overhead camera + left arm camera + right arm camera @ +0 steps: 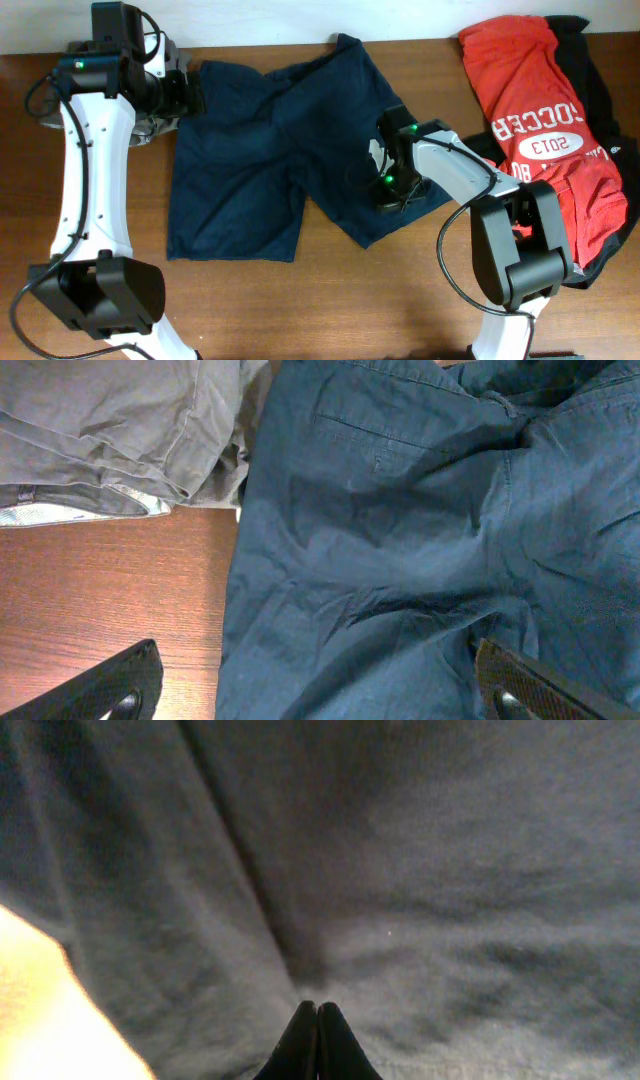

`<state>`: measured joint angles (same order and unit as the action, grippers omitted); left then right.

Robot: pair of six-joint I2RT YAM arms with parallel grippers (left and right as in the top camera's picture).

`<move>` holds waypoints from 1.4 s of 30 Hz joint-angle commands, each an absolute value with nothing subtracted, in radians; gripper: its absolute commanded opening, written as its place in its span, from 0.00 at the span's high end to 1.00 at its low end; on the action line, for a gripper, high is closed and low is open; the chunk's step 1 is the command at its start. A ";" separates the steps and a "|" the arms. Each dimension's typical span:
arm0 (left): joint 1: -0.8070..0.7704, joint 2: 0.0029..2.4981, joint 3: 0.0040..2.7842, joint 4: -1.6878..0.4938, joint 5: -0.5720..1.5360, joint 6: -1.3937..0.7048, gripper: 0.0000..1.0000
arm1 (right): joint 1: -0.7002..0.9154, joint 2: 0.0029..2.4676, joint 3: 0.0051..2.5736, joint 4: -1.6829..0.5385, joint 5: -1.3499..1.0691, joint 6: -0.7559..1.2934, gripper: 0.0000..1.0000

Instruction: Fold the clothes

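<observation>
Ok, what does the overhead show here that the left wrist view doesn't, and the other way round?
Only the overhead: the red jersey and black garment at the right end of the wooden table, and the right gripper, shut, over one leg of the navy shorts. Only the left wrist: the pocket seam on the shorts, and the grey-brown garment close up. Both: the navy shorts lying spread on the wooden table.

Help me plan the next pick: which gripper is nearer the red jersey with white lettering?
Right. The right gripper rests shut over the dark navy shorts' leg, near the red jersey; the left gripper hangs open at the shorts' far waist corner, much farther away.
</observation>
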<state>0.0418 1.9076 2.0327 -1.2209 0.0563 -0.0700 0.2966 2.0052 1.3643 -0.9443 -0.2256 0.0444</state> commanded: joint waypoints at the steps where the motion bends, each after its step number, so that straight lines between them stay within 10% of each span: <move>1: 0.047 1.907 2.037 -1.225 0.063 -0.051 0.01 | 0.299 1.988 1.323 -0.900 -0.191 0.042 0.96; 31: 0.046 1.933 2.030 -1.169 0.064 -0.028 0.01 | -0.073 2.109 1.465 -0.643 -0.200 0.056 0.95; 37: 0.049 1.983 2.030 -1.090 0.064 -0.016 0.01 | -0.017 2.090 1.794 -0.992 -0.303 0.056 0.53; 42: 0.049 2.045 2.030 -1.016 0.064 0.020 0.01 | 0.103 2.077 1.969 -1.249 -0.335 0.056 0.39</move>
